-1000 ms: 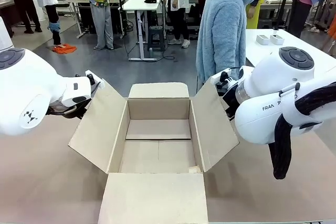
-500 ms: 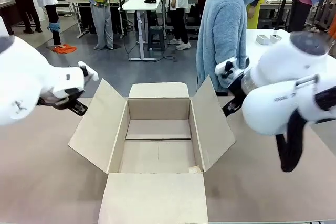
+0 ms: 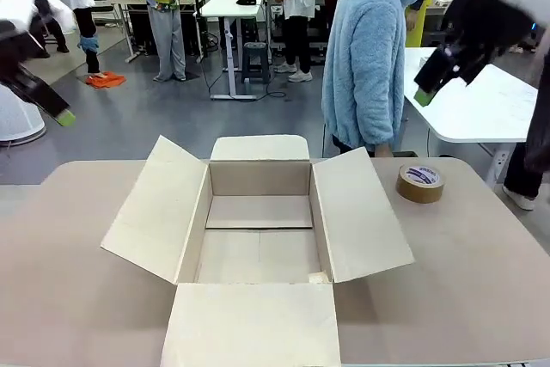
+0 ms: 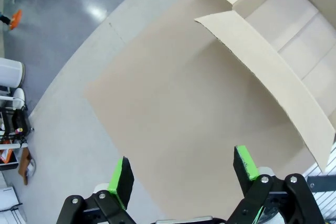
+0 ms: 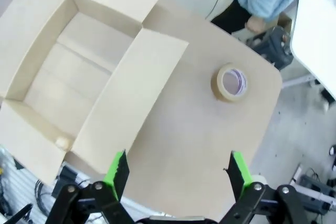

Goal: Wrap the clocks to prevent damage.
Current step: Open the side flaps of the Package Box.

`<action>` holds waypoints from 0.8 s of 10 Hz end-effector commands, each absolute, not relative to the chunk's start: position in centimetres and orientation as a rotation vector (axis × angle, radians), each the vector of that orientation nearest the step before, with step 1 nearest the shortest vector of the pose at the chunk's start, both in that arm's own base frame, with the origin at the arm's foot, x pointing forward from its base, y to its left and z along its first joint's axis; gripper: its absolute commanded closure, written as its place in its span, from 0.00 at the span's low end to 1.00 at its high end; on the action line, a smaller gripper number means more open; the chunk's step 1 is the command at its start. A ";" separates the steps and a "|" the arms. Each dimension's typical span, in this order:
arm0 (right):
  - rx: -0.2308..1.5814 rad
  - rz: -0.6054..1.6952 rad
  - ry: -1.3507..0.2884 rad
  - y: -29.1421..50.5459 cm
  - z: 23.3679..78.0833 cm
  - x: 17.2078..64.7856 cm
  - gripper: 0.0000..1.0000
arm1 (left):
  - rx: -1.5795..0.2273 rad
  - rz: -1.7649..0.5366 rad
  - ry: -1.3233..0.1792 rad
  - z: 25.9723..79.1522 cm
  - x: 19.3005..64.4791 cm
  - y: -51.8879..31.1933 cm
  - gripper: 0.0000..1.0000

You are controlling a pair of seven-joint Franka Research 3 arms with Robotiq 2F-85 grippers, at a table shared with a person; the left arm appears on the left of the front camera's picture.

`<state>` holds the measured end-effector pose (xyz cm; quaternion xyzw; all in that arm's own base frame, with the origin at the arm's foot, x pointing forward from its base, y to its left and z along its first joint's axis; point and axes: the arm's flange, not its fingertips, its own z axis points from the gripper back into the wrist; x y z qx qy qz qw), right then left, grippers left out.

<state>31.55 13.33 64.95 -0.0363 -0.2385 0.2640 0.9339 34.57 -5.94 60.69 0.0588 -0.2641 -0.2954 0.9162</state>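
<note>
"Checking arm pose first," says the inspector. "Where do the arms stand?"

"Both hang high above the table," the operator answers. "In the front view the left arm's black finger slants down at the upper left edge, its green pad lowest. The right arm's finger slants down at the upper right, also ending in a green pad. Both wrist cameras look steeply down."

"Jaw state?"

"The left gripper has its jaws spread wide with nothing between them. Bare tabletop lies below it, beside one flap of the cardboard box. The right gripper is spread just as wide and holds nothing."

"What does each view add?"

"The right wrist view gives the box from overhead, flaps folded outward. It also shows the brown tape roll lying flat near a rounded table corner, apart from the box. The left wrist view gives the table's edge and the grey floor beyond it. The front view gives a person in a light-blue coat at the far side, just behind the box."

"The clocks?"

"Their place cannot be told from these views."
</note>
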 end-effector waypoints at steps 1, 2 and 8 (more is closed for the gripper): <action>-0.142 0.513 -0.404 15.8 65.4 31.6 0.00 | 0.133 -0.601 -0.538 61.8 33.6 -4.4 0.00; -0.157 0.524 -0.394 16.3 65.2 31.7 0.00 | 0.131 -0.601 -0.560 62.6 33.1 -4.1 0.00; -0.092 0.536 -0.451 14.7 65.9 30.8 0.00 | 0.119 -0.600 -0.547 62.0 33.7 -5.1 0.00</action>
